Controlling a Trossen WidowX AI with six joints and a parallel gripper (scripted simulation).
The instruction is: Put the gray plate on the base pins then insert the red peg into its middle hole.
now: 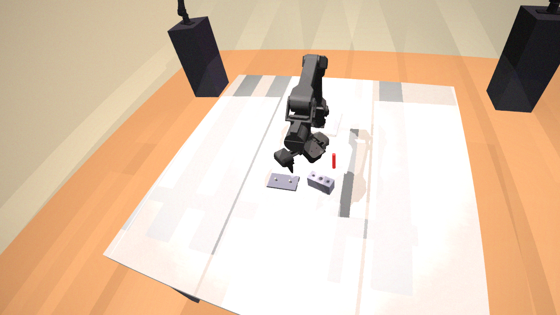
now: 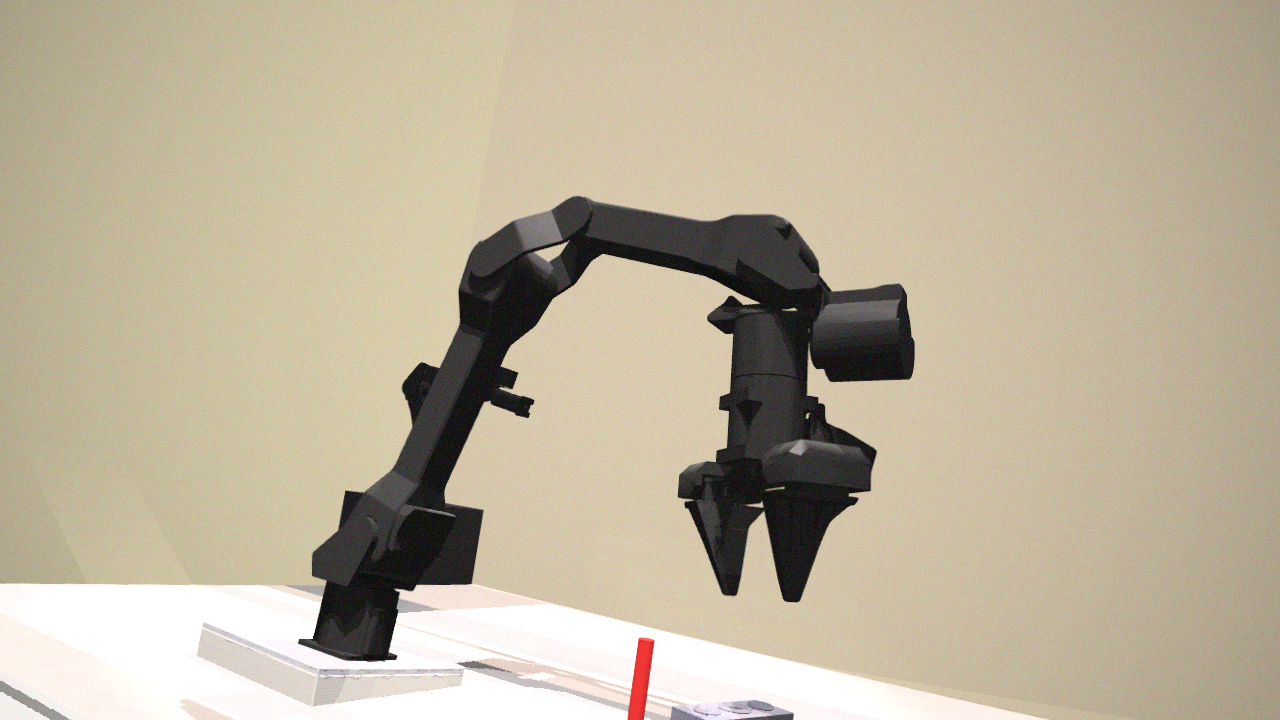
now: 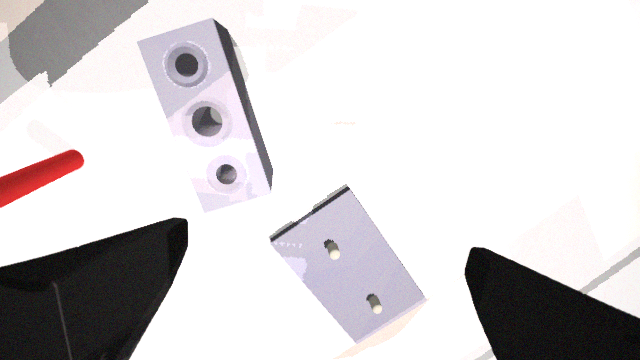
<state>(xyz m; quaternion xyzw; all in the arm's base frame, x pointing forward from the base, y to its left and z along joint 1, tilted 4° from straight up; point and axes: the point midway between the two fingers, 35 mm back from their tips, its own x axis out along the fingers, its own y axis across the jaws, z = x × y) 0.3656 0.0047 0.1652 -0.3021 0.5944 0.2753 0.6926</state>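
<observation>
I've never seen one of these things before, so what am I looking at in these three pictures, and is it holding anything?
The black machine is a single robot arm ending in a gripper, a hand with two pointed fingers. The first picture looks down from above, the second from the side at low height, and the third from the arm's wrist, past the fingers.

On the white table you can see a thin flat piece with two short pins standing up, which seems to be the base. Beside it is a gray block with three holes, probably the "plate". A red peg stands upright nearby.

The gripper is open and holds nothing; it hangs above the table.
</observation>
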